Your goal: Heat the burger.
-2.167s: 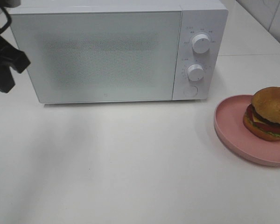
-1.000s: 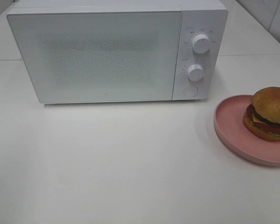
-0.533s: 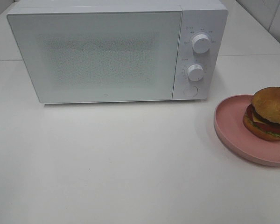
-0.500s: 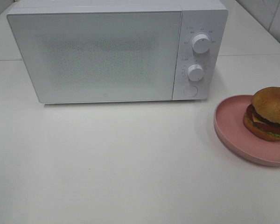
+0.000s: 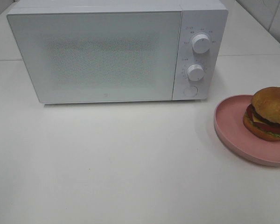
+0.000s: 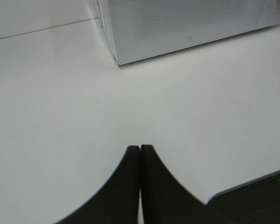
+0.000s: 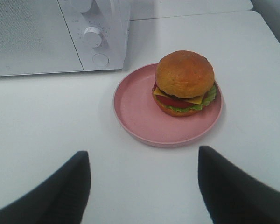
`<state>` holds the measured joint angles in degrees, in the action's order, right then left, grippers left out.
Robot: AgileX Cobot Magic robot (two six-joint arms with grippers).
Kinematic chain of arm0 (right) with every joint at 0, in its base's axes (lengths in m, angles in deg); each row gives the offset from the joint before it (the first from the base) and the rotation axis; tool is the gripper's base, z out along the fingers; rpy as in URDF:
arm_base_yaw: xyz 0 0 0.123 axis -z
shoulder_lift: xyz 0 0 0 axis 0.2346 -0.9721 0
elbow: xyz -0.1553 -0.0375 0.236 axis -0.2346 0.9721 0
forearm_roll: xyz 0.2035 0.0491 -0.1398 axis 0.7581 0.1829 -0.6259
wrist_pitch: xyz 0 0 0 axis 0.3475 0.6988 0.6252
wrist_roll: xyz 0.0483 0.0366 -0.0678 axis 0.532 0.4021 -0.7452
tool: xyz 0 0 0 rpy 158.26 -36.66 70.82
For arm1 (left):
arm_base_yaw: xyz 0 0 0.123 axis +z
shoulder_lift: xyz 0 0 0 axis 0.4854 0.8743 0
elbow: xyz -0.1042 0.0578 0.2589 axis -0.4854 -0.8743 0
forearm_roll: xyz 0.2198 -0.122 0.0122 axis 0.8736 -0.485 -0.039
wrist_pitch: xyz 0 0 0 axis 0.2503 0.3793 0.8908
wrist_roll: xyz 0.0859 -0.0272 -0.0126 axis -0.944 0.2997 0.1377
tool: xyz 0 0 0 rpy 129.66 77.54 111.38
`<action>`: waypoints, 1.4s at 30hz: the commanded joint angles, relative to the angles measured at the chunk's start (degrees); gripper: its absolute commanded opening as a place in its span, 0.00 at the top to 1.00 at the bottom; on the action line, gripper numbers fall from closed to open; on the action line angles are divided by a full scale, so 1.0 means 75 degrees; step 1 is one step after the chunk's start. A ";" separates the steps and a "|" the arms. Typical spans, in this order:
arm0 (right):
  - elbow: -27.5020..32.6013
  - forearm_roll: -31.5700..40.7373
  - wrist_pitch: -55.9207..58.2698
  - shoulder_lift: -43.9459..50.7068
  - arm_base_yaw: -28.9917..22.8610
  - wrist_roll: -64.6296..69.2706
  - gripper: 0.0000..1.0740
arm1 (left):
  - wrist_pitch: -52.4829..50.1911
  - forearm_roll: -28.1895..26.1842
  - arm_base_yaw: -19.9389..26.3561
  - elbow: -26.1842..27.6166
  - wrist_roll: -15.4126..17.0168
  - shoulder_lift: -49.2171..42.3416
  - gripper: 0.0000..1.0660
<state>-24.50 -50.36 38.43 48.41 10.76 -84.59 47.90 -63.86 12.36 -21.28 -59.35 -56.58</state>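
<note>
Golden-bunned burger [image 7: 184, 83] sits on round pink plate [image 7: 135, 112] — my right gripper [image 7: 142, 182] spread wide, left gripper [image 6: 139, 161] pressed together.

One white microwave oven [image 5: 116, 51] fills the upper left and centre of the high view. On its control panel at the upper right sit two round dials, the upper dial [image 5: 200, 43] and the lower dial [image 5: 195, 72], and below them one round button [image 5: 190, 91]. One burger [image 5: 269, 113] sits at the right edge of the frame, on one pink plate [image 5: 233, 128]. There is one white worktop [image 5: 130, 163] across the lower frame. Two hands appear, one in each wrist view: the left hand [image 6: 139, 151] shows two dark fingers pressed together, the right hand [image 7: 143, 161] two dark fingers set wide apart.
</note>
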 commanded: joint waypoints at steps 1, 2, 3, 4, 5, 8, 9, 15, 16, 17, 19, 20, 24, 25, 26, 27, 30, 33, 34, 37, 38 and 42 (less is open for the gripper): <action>0.0000 -0.0031 -0.0053 0.0191 0.0031 -0.0038 0.41 | -0.0122 -0.0061 0.0000 -0.0023 0.0046 -0.0069 1.00; 0.0000 -0.0031 -0.0053 0.0191 0.0031 -0.0038 0.41 | -0.0122 -0.0061 0.0000 -0.0023 0.0046 -0.0069 1.00; 0.0000 -0.0031 -0.0053 0.0191 0.0031 -0.0038 0.41 | -0.0122 -0.0061 0.0000 -0.0023 0.0046 -0.0069 1.00; 0.0000 -0.0031 -0.0053 0.0191 0.0031 -0.0038 0.41 | -0.0122 -0.0061 0.0000 -0.0023 0.0046 -0.0069 1.00; 0.0000 -0.0031 -0.0053 0.0191 0.0031 -0.0038 0.41 | -0.0122 -0.0061 0.0000 -0.0023 0.0046 -0.0069 1.00; 0.0000 -0.0031 -0.0053 0.0191 0.0031 -0.0038 0.41 | -0.0122 -0.0061 0.0000 -0.0023 0.0046 -0.0069 1.00; 0.0000 -0.0031 -0.0053 0.0191 0.0031 -0.0038 0.41 | -0.0122 -0.0061 0.0000 -0.0023 0.0046 -0.0069 1.00; 0.0000 -0.0031 -0.0053 0.0191 0.0031 -0.0038 0.41 | -0.0122 -0.0046 0.0176 -0.0023 0.0023 -0.0107 1.00; 0.0000 -0.0031 -0.0053 0.0191 0.0031 -0.0038 0.41 | -0.0122 -0.0031 0.0596 -0.0023 0.0023 -0.0115 1.00; 0.0000 -0.0031 -0.0053 0.0191 0.0031 -0.0038 0.41 | -0.0122 -0.0031 0.0596 -0.0023 0.0023 -0.0115 1.00; 0.0000 -0.0031 -0.0053 0.0191 0.0031 -0.0038 0.41 | -0.0122 -0.0031 0.1146 -0.0023 0.0023 -0.0160 1.00; 0.0000 -0.0031 -0.0053 0.0191 0.0031 -0.0038 0.41 | -0.0122 -0.0031 0.1367 -0.0023 0.0023 -0.0206 1.00; 0.0000 -0.0031 -0.0053 0.0191 0.0038 -0.0038 0.41 | -0.0122 -0.0023 0.2322 -0.0023 0.0023 -0.0359 1.00; 0.0000 -0.0031 -0.0053 0.0191 0.0038 -0.0038 0.41 | -0.0122 -0.0023 0.2322 -0.0023 0.0023 -0.0359 1.00; 0.0000 -0.0031 -0.0053 0.0191 0.0168 -0.0031 0.41 | -0.0122 -0.0015 0.2406 -0.0023 0.0023 -0.0359 1.00; 0.0000 -0.0031 -0.0053 0.0191 0.0275 -0.0031 0.41 | -0.0122 -0.0023 0.2399 -0.0023 0.0023 -0.0359 1.00; 0.0000 -0.0031 -0.0053 0.0191 0.0497 -0.0031 0.41 | -0.0122 -0.0015 0.2338 -0.0023 0.0023 -0.0359 1.00; 0.0000 -0.0031 -0.0053 0.0191 0.0642 -0.0031 0.41 | -0.0122 -0.0031 0.2193 -0.0023 0.0023 -0.0359 1.00; 0.0000 -0.0031 -0.0053 0.0191 0.0642 -0.0031 0.41 | -0.0122 -0.0015 0.2093 -0.0023 0.0023 -0.0359 1.00; 0.0000 -0.0031 -0.0053 0.0191 0.0642 -0.0031 0.41 | -0.0122 -0.0015 0.2093 -0.0023 0.0023 -0.0359 1.00; 0.0000 -0.0031 -0.0053 0.0191 0.0642 -0.0031 0.41 | -0.0122 -0.0015 0.2093 -0.0023 0.0023 -0.0359 1.00; 0.0000 -0.0031 -0.0053 0.0191 0.0619 -0.0038 0.41 | -0.0122 -0.0015 0.2116 -0.0023 0.0023 -0.0359 1.00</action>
<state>-24.50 -50.36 38.43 48.41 15.40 -84.59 47.85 -63.80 28.41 -21.34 -59.35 -57.73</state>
